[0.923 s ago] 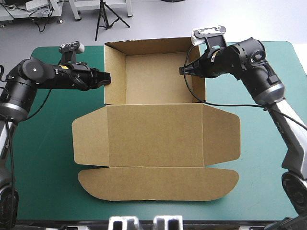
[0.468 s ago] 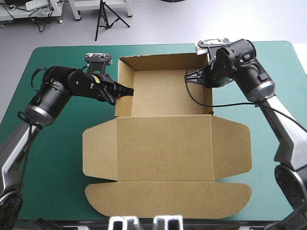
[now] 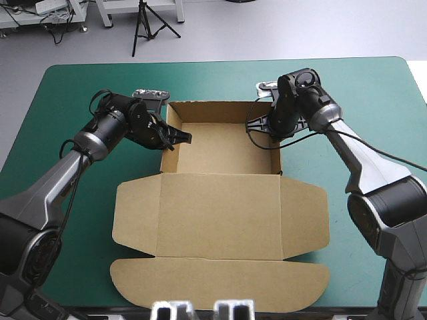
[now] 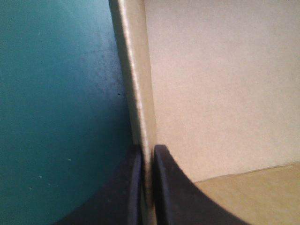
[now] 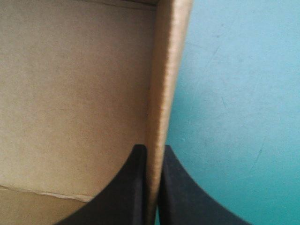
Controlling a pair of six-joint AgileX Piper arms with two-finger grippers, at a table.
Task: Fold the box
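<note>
My left gripper (image 3: 181, 138) is pinched tight on the box (image 3: 220, 150). Its 2 black fingers (image 4: 165, 187) squeeze the left wall (image 4: 136, 70) of the tray, 1 finger inside and 1 outside. My right gripper (image 3: 257, 125) is pinched on the box too. It holds the right wall (image 5: 166, 70), again with 1 finger on each side. So the tray sits right between my 2 grippers.

The box is brown and lies in the middle of the table (image 3: 80, 100), which has a teal-green cover. The tray part is nearer the far edge, and its walls stand up. The lid (image 3: 220, 207) lies flat and open, reaching toward the near edge. It has 1 small side flap (image 3: 137, 217) at each end and 1 long round flap (image 3: 220, 287) close to the near edge.
</note>
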